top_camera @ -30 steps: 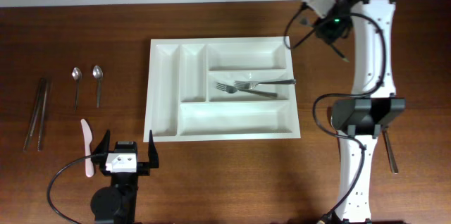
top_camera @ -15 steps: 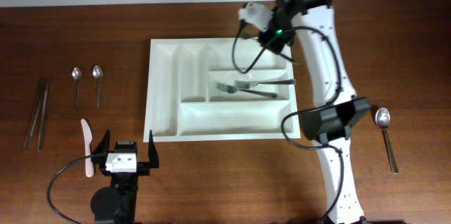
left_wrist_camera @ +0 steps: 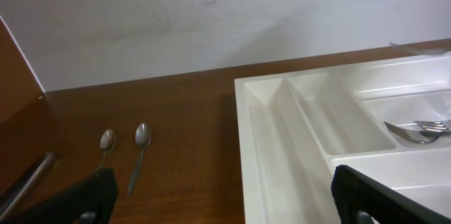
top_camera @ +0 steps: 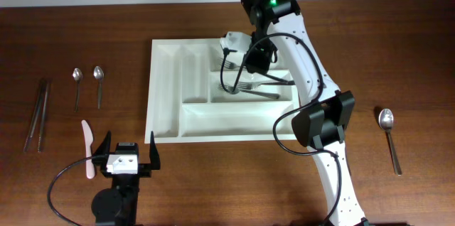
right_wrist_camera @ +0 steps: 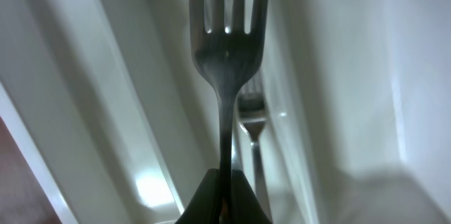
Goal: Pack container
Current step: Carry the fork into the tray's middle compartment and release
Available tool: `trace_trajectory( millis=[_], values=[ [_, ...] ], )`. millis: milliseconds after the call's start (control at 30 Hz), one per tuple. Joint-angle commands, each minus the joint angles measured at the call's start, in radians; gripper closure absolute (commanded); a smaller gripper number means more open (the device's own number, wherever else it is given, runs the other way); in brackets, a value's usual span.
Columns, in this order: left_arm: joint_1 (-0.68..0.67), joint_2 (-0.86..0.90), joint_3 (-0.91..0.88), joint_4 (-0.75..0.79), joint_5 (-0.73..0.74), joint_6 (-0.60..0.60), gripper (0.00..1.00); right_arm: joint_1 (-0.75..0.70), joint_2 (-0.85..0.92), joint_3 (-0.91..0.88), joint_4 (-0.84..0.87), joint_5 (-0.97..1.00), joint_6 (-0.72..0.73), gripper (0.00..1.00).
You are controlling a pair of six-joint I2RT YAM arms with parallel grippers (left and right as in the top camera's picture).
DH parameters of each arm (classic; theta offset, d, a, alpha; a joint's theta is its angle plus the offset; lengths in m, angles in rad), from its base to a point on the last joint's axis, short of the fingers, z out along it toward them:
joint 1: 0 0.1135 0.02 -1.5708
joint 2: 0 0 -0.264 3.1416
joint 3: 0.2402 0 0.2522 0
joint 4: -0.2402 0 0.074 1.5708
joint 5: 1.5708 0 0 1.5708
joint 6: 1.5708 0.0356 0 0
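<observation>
The container (top_camera: 227, 121), a smooth white moulded-plastic tray of rectangular compartments, lies flat at the centre of the dark wood-grain table (top_camera: 370, 55). Two metal forks (top_camera: 250, 88) rest in its middle long compartment. Above it the right gripper (right_wrist_camera: 224, 197) pinches a glossy slim-handled fork (right_wrist_camera: 227, 55); the left gripper (top_camera: 129, 149), near the tray's front-left corner, has its fingers spread wide.

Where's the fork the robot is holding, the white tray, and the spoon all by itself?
fork (right_wrist_camera: 227, 62), right wrist view, on its head below the tines.
tray (top_camera: 167, 91), overhead view, on its bare left compartment.
spoon (top_camera: 386, 118), overhead view, on its bowl.
</observation>
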Motion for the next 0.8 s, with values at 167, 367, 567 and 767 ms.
trace_trajectory(
  millis=[167, 367, 567, 767],
  values=[
    [0.004, -0.008, -0.007, -0.001, -0.003, 0.013, 0.01, -0.011, -0.024, -0.127, 0.03, -0.014, -0.087, 0.96],
    [0.004, -0.008, -0.007, -0.001, -0.003, 0.013, 0.01, -0.034, -0.024, -0.163, 0.059, -0.014, -0.087, 0.92],
    [0.004, -0.008, -0.007, -0.001, -0.003, 0.013, 0.01, -0.061, -0.024, -0.169, 0.066, -0.014, -0.087, 0.85],
    [0.004, -0.008, -0.007, -0.001, -0.003, 0.013, 0.01, -0.074, -0.024, -0.169, 0.074, -0.01, -0.047, 0.79]
  ],
)
